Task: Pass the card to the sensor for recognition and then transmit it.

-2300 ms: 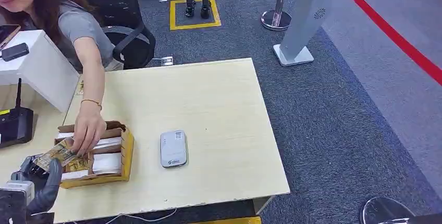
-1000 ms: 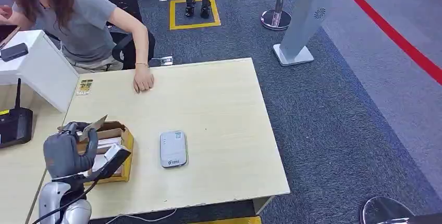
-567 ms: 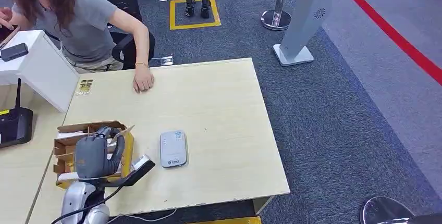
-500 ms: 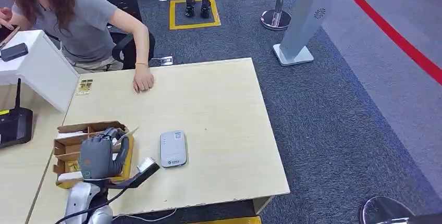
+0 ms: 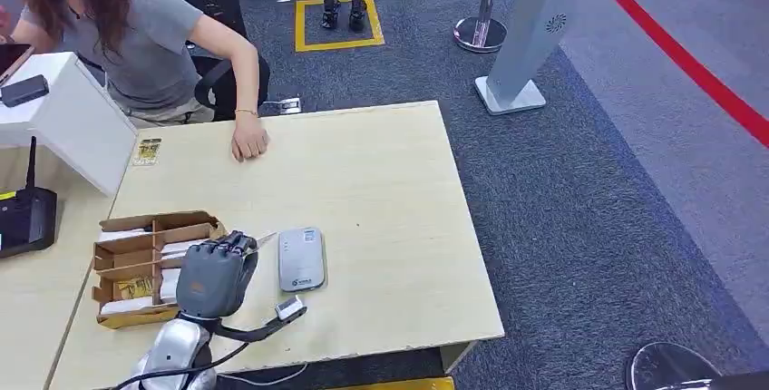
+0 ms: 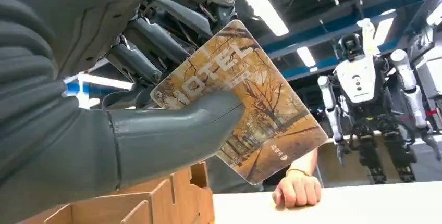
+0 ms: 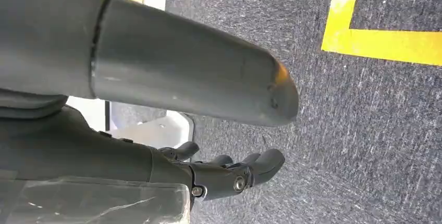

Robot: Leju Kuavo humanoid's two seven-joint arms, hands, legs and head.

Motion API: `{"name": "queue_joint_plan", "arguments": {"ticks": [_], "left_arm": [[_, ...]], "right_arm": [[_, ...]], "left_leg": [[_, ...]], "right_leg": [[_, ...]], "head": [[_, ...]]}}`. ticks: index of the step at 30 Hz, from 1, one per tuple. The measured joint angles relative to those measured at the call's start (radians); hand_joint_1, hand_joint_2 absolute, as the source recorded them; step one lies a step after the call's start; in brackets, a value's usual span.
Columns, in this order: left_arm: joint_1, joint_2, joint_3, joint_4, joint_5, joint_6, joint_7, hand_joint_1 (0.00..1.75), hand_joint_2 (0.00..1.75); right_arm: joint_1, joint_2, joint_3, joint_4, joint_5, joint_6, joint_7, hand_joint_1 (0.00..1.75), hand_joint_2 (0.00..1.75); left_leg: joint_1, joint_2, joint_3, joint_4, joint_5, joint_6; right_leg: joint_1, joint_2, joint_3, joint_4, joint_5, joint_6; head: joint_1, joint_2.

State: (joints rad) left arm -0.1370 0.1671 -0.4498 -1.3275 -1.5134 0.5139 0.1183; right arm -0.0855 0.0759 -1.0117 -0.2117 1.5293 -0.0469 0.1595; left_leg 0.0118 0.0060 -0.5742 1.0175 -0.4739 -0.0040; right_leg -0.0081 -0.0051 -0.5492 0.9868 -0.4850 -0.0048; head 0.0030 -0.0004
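You had the pale wooden table (image 5: 381, 172) in front of you, with the cardboard divider box (image 5: 136, 254) at its near left and the white card reader (image 5: 302, 258) lying flat just to the right of that box, its long axis running away from you. Your left hand (image 5: 216, 277) sat between the two, above the box's right edge, and it was far the nearer hand to the reader. It pinched the hotel key card (image 6: 245, 99) between thumb and fingers, roughly half the card jutting free past the fingertips toward the reader. The reader lay just to the right of the card's tip. Your right hand (image 7: 229, 174) hung over grey carpet, fingers extended, holding nothing.
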Motion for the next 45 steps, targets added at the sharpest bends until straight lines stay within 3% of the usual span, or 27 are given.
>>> {"name": "queue_joint_plan", "arguments": {"ticks": [9, 21, 36, 45], "left_arm": [[-0.069, 0.035, -0.077, 0.076, -0.057, 0.0, 0.089, 1.75, 1.75], [-0.15, 0.069, -0.177, 0.151, -0.058, 0.007, 0.142, 1.75, 1.75], [-0.2, 0.026, -0.179, 0.231, -0.054, 0.072, 0.08, 1.75, 1.75], [-0.197, -0.056, -0.129, 0.265, 0.131, 0.095, -0.042, 1.75, 1.75]], "right_arm": [[0.0, 0.0, 0.011, 0.0, 0.006, 0.0, 0.001, 0.0, 0.0], [-0.005, 0.0, 0.032, 0.0, 0.013, 0.006, 0.002, 0.0, 0.0], [-0.013, 0.0, 0.053, 0.0, 0.021, 0.011, 0.012, 0.0, 0.0], [-0.013, 0.0, 0.058, 0.0, 0.013, 0.006, 0.014, 0.0, 0.0]], "left_leg": [[0.0, 0.0, 0.0, 0.0, 0.0, 0.0], [0.0, 0.0, 0.0, 0.0, 0.0, 0.0], [0.0, 0.0, 0.0, 0.0, 0.0, 0.0], [0.0, 0.0, 0.0, 0.0, 0.0, 0.0]], "right_leg": [[0.0, 0.0, 0.0, 0.0, 0.0, 0.0], [0.0, 0.0, 0.0, 0.0, 0.0, 0.0], [0.0, 0.0, 0.0, 0.0, 0.0, 0.0], [0.0, 0.0, 0.0, 0.0, 0.0, 0.0]], "head": [[0.0, 0.0], [0.0, 0.0], [0.0, 0.0], [0.0, 0.0]]}}
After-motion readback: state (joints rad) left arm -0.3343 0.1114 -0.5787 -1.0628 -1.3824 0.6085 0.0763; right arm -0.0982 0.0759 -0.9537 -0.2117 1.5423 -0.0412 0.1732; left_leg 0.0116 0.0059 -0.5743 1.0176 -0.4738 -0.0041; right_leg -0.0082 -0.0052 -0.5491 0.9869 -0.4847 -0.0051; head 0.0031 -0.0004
